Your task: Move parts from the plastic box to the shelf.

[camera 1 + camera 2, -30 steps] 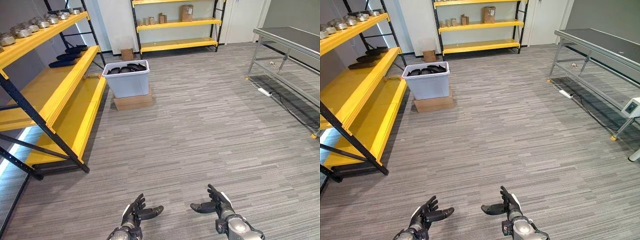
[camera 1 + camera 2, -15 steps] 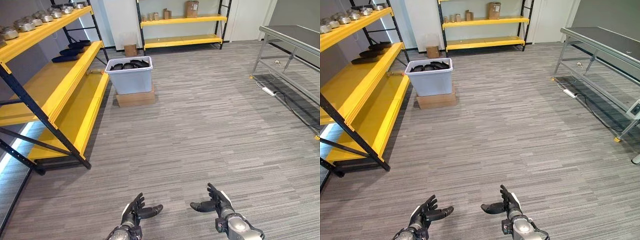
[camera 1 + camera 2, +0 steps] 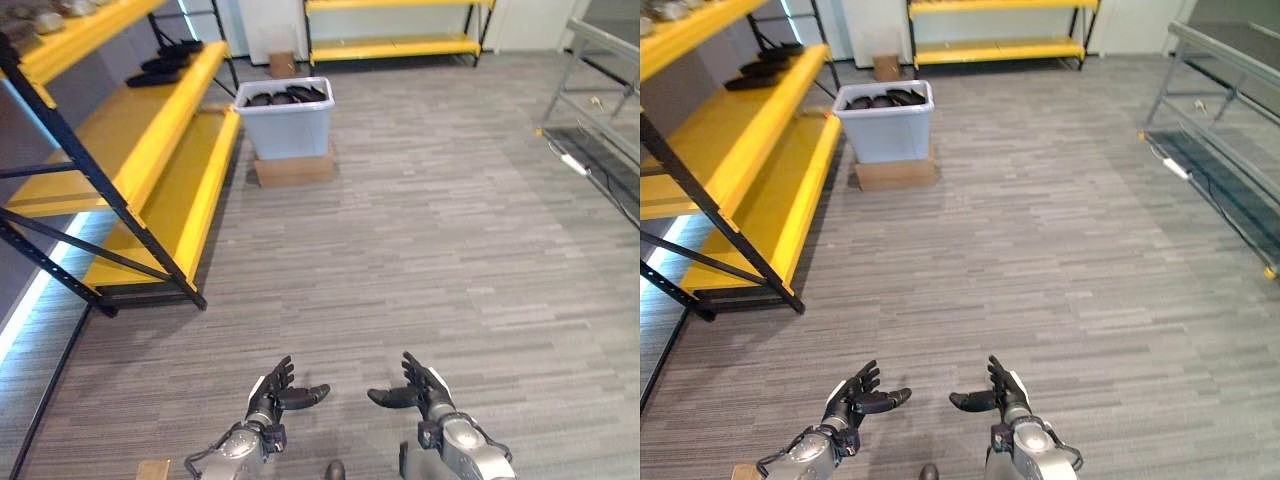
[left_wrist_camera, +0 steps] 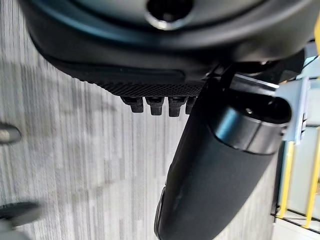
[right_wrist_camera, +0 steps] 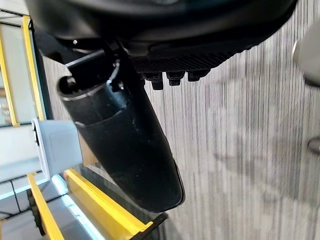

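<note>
the dark parts are seen heaped in the plastic box, a pale bin set on a flat cardboard box on the floor, just beside the far end of the yellow shelf; a few similar dark parts are already laid on the shelf's middle level, toward its far end. from here the parts are too small for their form to be made out, but they are judged to be stiff, moulded pieces, fairly light and not fragile, possibly a little slick; each would best be taken across a narrow edge or rim, lifted clear of the heap so that neighbours are not dragged along. the box is well apart from both hands, so an approach across the grey carpeted floor is judged to be needed before anything can be grasped. the left hand is held low over the floor with fingers spread and relaxed, thumb pointed inward, nothing held or touched. the right hand is likewise held loosely spread, thumb toward the other hand, empty.
</note>
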You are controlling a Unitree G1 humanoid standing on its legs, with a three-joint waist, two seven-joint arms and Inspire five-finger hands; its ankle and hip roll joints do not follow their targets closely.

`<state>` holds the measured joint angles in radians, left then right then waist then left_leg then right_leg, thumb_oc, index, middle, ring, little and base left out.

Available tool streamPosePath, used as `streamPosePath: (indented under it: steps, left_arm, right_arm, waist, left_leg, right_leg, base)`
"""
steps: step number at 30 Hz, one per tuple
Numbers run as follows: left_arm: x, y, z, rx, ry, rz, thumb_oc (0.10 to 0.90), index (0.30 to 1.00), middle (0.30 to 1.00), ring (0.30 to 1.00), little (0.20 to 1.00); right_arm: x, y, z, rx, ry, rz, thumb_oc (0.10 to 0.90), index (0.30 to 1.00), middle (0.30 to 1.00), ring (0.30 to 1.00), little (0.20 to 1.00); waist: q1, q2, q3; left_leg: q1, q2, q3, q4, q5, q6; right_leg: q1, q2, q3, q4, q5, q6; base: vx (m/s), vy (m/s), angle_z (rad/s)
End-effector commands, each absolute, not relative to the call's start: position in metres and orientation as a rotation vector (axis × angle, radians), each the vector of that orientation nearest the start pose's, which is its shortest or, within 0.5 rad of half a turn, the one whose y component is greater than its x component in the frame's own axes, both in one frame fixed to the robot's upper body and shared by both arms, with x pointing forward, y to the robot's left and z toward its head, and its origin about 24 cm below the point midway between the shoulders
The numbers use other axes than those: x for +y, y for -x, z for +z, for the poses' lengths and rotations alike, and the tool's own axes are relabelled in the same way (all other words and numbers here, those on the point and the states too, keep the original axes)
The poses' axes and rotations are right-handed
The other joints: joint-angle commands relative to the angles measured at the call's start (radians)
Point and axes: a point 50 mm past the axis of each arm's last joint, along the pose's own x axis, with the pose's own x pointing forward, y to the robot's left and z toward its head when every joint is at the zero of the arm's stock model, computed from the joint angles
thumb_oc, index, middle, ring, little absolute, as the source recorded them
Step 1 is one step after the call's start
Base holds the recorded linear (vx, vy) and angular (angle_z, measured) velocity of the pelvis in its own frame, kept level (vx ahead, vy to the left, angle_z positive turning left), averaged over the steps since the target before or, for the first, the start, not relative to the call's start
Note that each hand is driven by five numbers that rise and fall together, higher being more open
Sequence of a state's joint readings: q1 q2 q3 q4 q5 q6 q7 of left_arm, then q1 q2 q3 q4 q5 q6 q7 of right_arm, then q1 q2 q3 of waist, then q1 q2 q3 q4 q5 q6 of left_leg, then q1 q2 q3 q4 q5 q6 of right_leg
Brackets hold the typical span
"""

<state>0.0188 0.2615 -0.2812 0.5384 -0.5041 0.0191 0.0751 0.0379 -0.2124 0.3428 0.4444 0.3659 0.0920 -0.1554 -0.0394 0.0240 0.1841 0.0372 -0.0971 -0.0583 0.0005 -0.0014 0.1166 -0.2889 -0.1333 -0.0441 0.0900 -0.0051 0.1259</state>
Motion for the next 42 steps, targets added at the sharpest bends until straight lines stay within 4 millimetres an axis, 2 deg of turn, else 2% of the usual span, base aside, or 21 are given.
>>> streamPosePath:
  steps: [1,4,6,7,9,12,13,14,15,17,18,20,21,22,23,25,28,33,34,38,42]
  left_arm:
    - [0.18,-0.229,-0.051,0.421,0.143,0.016,0.9,1.0,1.0,1.0,1.0]
    - [0.18,-0.225,-0.055,0.439,0.159,0.031,0.9,1.0,1.0,1.0,1.0]
    - [0.18,-0.221,-0.058,0.452,0.163,0.03,0.9,1.0,1.0,1.0,1.0]
    - [0.176,-0.22,-0.06,0.461,0.172,0.02,0.9,1.0,1.0,1.0,1.0]
    - [0.173,-0.217,-0.061,0.466,0.209,0.028,0.9,1.0,1.0,1.0,1.0]
    - [0.172,-0.217,-0.061,0.464,0.213,0.017,0.9,1.0,1.0,1.0,1.0]
    - [0.168,-0.219,-0.059,0.458,0.215,0.002,0.9,1.0,1.0,1.0,1.0]
    - [0.167,-0.22,-0.057,0.448,0.218,-0.004,0.9,1.0,1.0,1.0,1.0]
    - [0.167,-0.221,-0.055,0.44,0.219,-0.008,0.9,1.0,1.0,1.0,1.0]
    - [0.167,-0.22,-0.054,0.441,0.224,-0.01,0.9,1.0,1.0,1.0,1.0]
    - [0.166,-0.22,-0.055,0.442,0.225,-0.011,0.9,1.0,1.0,1.0,1.0]
    - [0.166,-0.219,-0.054,0.439,0.23,-0.015,0.9,1.0,1.0,1.0,1.0]
    - [0.169,-0.211,-0.06,0.465,0.232,0.003,0.9,1.0,1.0,1.0,1.0]
    - [0.17,-0.209,-0.061,0.472,0.227,0.006,0.9,1.0,1.0,1.0,1.0]
    - [0.173,-0.207,-0.065,0.487,0.227,0.034,0.9,1.0,1.0,1.0,1.0]
    - [0.175,-0.208,-0.064,0.481,0.227,0.047,0.9,1.0,1.0,1.0,1.0]
    - [0.177,-0.208,-0.064,0.473,0.229,0.056,0.9,1.0,1.0,1.0,1.0]
    - [0.183,-0.21,-0.059,0.456,0.219,0.065,0.9,1.0,1.0,1.0,1.0]
    - [0.184,-0.212,-0.058,0.452,0.207,0.066,0.9,1.0,1.0,1.0,1.0]
    - [0.186,-0.216,-0.055,0.45,0.164,0.044,0.9,1.0,1.0,1.0,1.0]
    - [0.185,-0.216,-0.056,0.457,0.136,0.021,0.9,1.0,1.0,1.0,1.0]
  right_arm:
    - [-0.144,-0.243,-0.041,0.414,-0.042,0.032,0.9,1.0,1.0,1.0,1.0]
    - [-0.147,-0.242,-0.04,0.408,-0.023,0.033,0.9,1.0,1.0,1.0,1.0]
    - [-0.15,-0.239,-0.041,0.415,-0.017,0.033,0.9,1.0,1.0,1.0,1.0]
    - [-0.152,-0.236,-0.043,0.426,-0.014,0.033,0.9,1.0,1.0,1.0,1.0]
    - [-0.159,-0.23,-0.045,0.434,0.012,0.05,0.9,1.0,1.0,1.0,1.0]
    - [-0.162,-0.23,-0.044,0.431,0.021,0.058,0.9,1.0,1.0,1.0,1.0]
    - [-0.165,-0.227,-0.048,0.445,0.022,0.053,0.9,1.0,1.0,1.0,1.0]
    - [-0.17,-0.227,-0.046,0.439,0.028,0.04,0.9,1.0,1.0,1.0,1.0]
    - [-0.175,-0.228,-0.045,0.433,0.037,0.026,0.9,1.0,1.0,1.0,1.0]
    - [-0.18,-0.228,-0.044,0.431,0.053,0.006,0.9,1.0,1.0,1.0,1.0]
    - [-0.181,-0.228,-0.044,0.431,0.053,0.005,0.9,1.0,1.0,1.0,1.0]
    - [-0.183,-0.228,-0.044,0.43,0.058,-0.007,0.9,1.0,1.0,1.0,1.0]
    - [-0.187,-0.225,-0.045,0.433,0.058,-0.032,0.9,1.0,1.0,1.0,1.0]
    - [-0.187,-0.224,-0.047,0.442,0.058,-0.036,0.9,1.0,1.0,1.0,1.0]
    - [-0.187,-0.219,-0.051,0.458,0.055,-0.046,0.9,1.0,1.0,1.0,1.0]
    - [-0.185,-0.219,-0.054,0.469,0.059,-0.04,0.9,1.0,1.0,1.0,1.0]
    - [-0.178,-0.215,-0.057,0.484,0.047,-0.022,0.9,1.0,1.0,1.0,1.0]
    - [-0.165,-0.219,-0.055,0.471,0.009,0.009,0.9,1.0,1.0,1.0,1.0]
    - [-0.16,-0.221,-0.056,0.472,0.01,0.024,0.9,1.0,1.0,1.0,1.0]
    - [-0.156,-0.222,-0.052,0.449,-0.027,0.025,0.9,1.0,1.0,1.0,1.0]
    - [-0.156,-0.219,-0.053,0.456,-0.042,0.02,0.9,1.0,1.0,1.0,1.0]
  waist:
    - [-0.002,-0.022,-0.049]
    - [-0.015,-0.028,-0.062]
    - [-0.031,-0.028,-0.083]
    - [-0.046,-0.03,-0.099]
    - [-0.065,-0.004,-0.131]
    - [-0.069,0.005,-0.134]
    - [-0.064,-0.011,-0.134]
    - [-0.051,-0.033,-0.124]
    - [-0.036,-0.052,-0.106]
    - [-0.01,-0.091,-0.077]
    - [-0.005,-0.084,-0.074]
    - [0.013,-0.096,-0.061]
    - [0.036,-0.113,-0.052]
    - [0.043,-0.111,-0.052]
    - [0.056,-0.081,-0.061]
    - [0.063,-0.069,-0.069]
    - [0.07,-0.046,-0.101]
    - [0.096,-0.068,-0.114]
    - [0.104,-0.073,-0.109]
    - [0.079,-0.048,-0.088]
    - [0.045,-0.024,-0.075]
  left_leg:
    - [0.192,0.032,-0.018,-0.084,-0.107,-0.077]
    - [0.27,0.039,-0.028,-0.088,-0.146,-0.086]
    - [0.302,0.056,-0.049,-0.088,-0.147,-0.1]
    - [0.321,0.074,-0.068,-0.082,-0.151,-0.107]
    - [0.317,0.135,-0.096,-0.004,-0.043,-0.143]
    - [0.294,0.151,-0.107,0.079,0.049,-0.158]
    - [0.214,0.15,-0.107,0.268,0.177,-0.192]
    - [0.151,0.129,-0.12,0.419,0.23,-0.196]
    - [0.09,0.099,-0.123,0.533,0.246,-0.194]
    - [-0.019,0.057,-0.092,0.594,0.186,-0.155]
    - [-0.019,0.064,-0.088,0.605,0.175,-0.154]
    - [-0.083,0.053,-0.056,0.569,0.136,-0.133]
    - [-0.169,0.099,0.032,0.331,0.101,-0.114]
    - [-0.16,0.128,0.041,0.205,0.114,-0.118]
    - [-0.218,0.205,0.007,-0.088,0.216,-0.189]
    - [-0.258,0.216,-0.009,-0.088,0.226,-0.216]
    - [-0.213,0.227,0.023,-0.088,0.236,-0.213]
    - [-0.153,0.184,0.067,-0.088,0.191,-0.157]
    - [-0.135,0.156,0.075,-0.088,0.169,-0.125]
    - [-0.087,0.124,0.069,-0.083,0.134,-0.083]
    - [-0.043,0.105,0.06,-0.088,0.106,-0.073]
  right_leg:
    - [-0.025,-0.04,-0.009,-0.177,0.3,0.032]
    - [-0.026,-0.022,-0.013,-0.177,0.326,0.046]
    - [-0.003,0.002,0.009,-0.177,0.319,0.036]
    - [0.021,0.024,0.059,-0.177,0.36,0.032]
    - [0.051,0.085,0.062,-0.176,0.362,-0.005]
    - [0.074,0.117,0.051,-0.152,0.311,-0.039]
    - [0.13,0.131,0.064,-0.161,0.282,-0.067]
    - [0.162,0.129,0.074,-0.168,0.271,-0.079]
    - [0.19,0.122,0.077,-0.171,0.265,-0.091]
    - [0.229,0.1,0.097,-0.169,0.243,-0.101]
    - [0.232,0.108,0.099,-0.167,0.241,-0.102]
    - [0.252,0.105,0.112,-0.166,0.236,-0.1]
    - [0.293,0.097,0.122,-0.163,0.199,-0.091]
    - [0.308,0.099,0.124,-0.166,0.184,-0.087]
    - [0.369,0.104,0.122,-0.177,0.129,-0.076]
    - [0.389,0.105,0.129,-0.177,0.104,-0.068]
    - [0.432,0.093,0.133,-0.177,0.063,-0.06]
    - [0.444,0.019,0.154,-0.077,0.097,-0.021]
    - [0.402,0.006,0.167,0.039,0.144,-0.002]
    - [0.261,0.04,0.146,0.328,0.289,0.006]
    - [0.168,0.086,0.089,0.352,0.227,-0.013]
  base:
    - [0.28,-0.072,0.38]
    - [0.37,-0.093,0.16]
    - [0.39,-0.133,0.11]
    - [0.42,-0.18,0.47]
    - [0.63,-0.305,1.01]
    - [0.32,-0.187,0.31]
    - [0.48,-0.337,-0.05]
    - [0.46,-0.346,0.02]
    - [0.3,-0.258,-0.05]
    - [0.22,-0.18,-0.3]
    - [0.19,-0.112,-0.16]
    - [0.24,-0.046,-0.12]
    - [0.4,0.008,-0.19]
    - [0.82,0.173,-0.57]
    - [0.63,0.245,-0.43]
    - [0.41,0.192,-0.32]
    - [0.33,0.22,-0.26]
    - [0.31,0.26,-0.32]
    - [0.24,0.256,-0.05]
    - [0.19,0.245,0.11]
    - [0.26,0.207,0.36]
